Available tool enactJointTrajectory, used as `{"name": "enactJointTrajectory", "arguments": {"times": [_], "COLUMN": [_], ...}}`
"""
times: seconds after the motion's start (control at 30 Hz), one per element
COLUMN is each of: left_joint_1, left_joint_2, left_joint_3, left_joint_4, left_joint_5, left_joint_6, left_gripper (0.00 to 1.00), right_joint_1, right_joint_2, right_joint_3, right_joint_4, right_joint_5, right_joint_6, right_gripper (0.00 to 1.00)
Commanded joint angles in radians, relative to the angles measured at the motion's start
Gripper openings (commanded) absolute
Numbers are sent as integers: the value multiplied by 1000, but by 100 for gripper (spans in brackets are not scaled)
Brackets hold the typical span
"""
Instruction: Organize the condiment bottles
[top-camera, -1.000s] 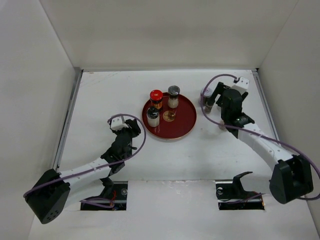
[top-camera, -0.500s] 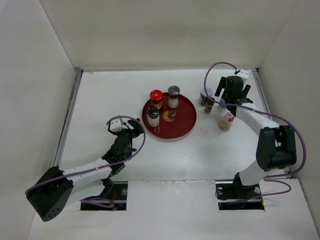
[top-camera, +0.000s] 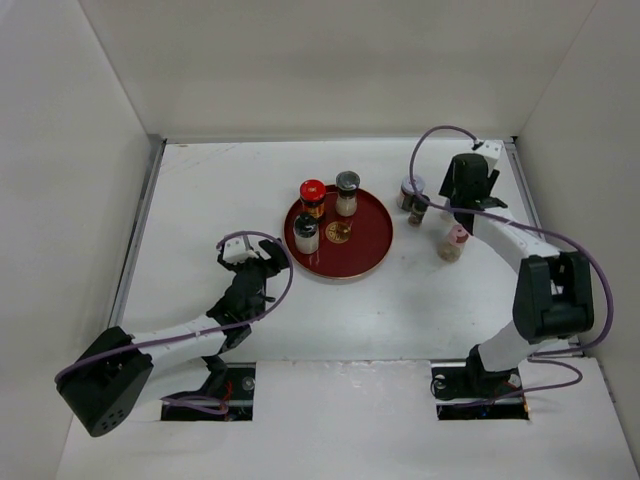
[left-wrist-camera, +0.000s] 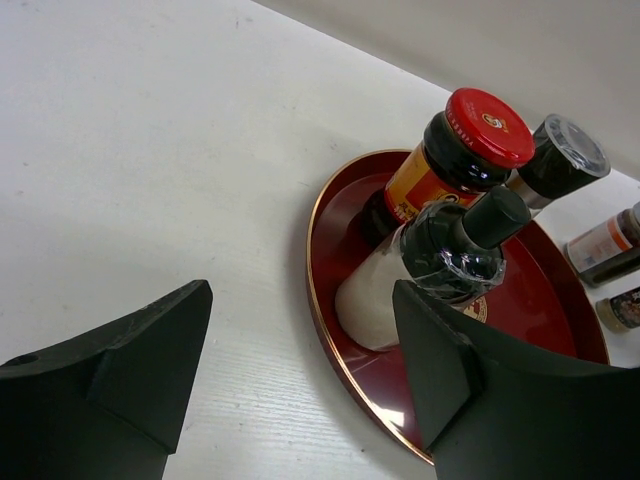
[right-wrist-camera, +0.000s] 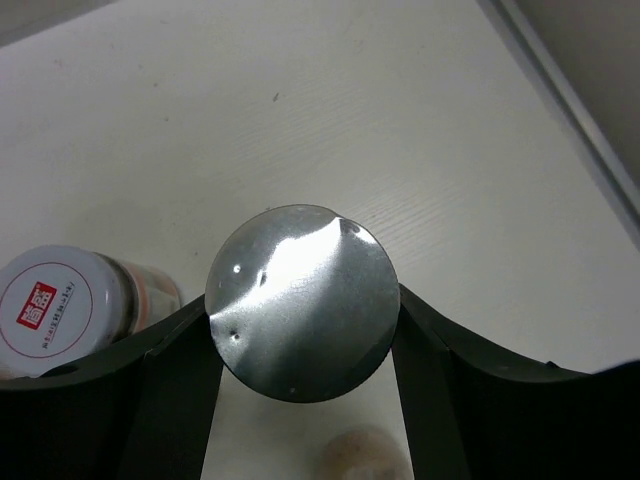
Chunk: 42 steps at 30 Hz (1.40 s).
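The counter (top-camera: 220, 190) is plain white, and the tray (top-camera: 372, 255) is deep red with a thin gold line along its rim. On it, the red-capped jar (left-wrist-camera: 455, 150) has a glossy cap, a dark body and a yellow-orange label. The black-capped bottle (left-wrist-camera: 440, 260) is white lower down. The grey-capped jar (left-wrist-camera: 562, 155) has a dark top under a shiny clear film. The silver-capped bottle (right-wrist-camera: 302, 302) gleams metallic. The white-capped jar (right-wrist-camera: 50, 300) carries a red printed square and ring. The pink-capped bottle (top-camera: 456, 238) shows pale pink. The left end effector (left-wrist-camera: 300, 295) and right end effector (right-wrist-camera: 302, 305) are black, and the cables (top-camera: 440, 128) are purple.
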<state>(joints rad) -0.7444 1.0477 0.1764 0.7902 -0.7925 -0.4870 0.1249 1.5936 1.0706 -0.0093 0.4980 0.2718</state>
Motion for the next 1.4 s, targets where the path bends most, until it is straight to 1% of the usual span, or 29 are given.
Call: {"name": "enactJointTrajectory", "arguments": {"times": [0.0,0.13,0.3,0.43,0.5,0.57,0.7,0.87,1.1,1.27,1.37], "left_joint_1": [9,21,21,30,37,38,47,58,63,63,63], "left_joint_2": [-17,-51,-67,-94,-101,-104,-92,-117,-103,-98,-106], "left_joint_3": [14,0,-8,-25,-31,-37,-37,-49,-48,-44,-46], "left_joint_4": [61,61,61,61,61,61,63,63,63,63,58], "left_joint_5": [3,4,-1,-4,-5,-5,-4,-5,4,9,9], "left_joint_6": [-12,-15,-18,-25,-35,-47,-67,-68,-73,-74,-74], "left_gripper": [73,75,77,82,83,85,86,87,87,87,87], "right_joint_1": [50,179,360,521,598,643,683,693,693,692,690], "right_joint_2": [-206,-340,-392,-357,-307,-235,-85,32,103,147,151], "right_joint_3": [29,6,-41,-64,-64,-45,35,92,138,163,163], "right_joint_4": [152,169,163,183,215,250,259,267,266,244,233], "right_joint_5": [129,215,165,122,106,79,16,20,8,5,7], "right_joint_6": [-57,-124,-88,-20,-10,-6,1,3,-2,1,0], "right_gripper": [47,47,47,47,48,48,48,48,49,55,55]}}
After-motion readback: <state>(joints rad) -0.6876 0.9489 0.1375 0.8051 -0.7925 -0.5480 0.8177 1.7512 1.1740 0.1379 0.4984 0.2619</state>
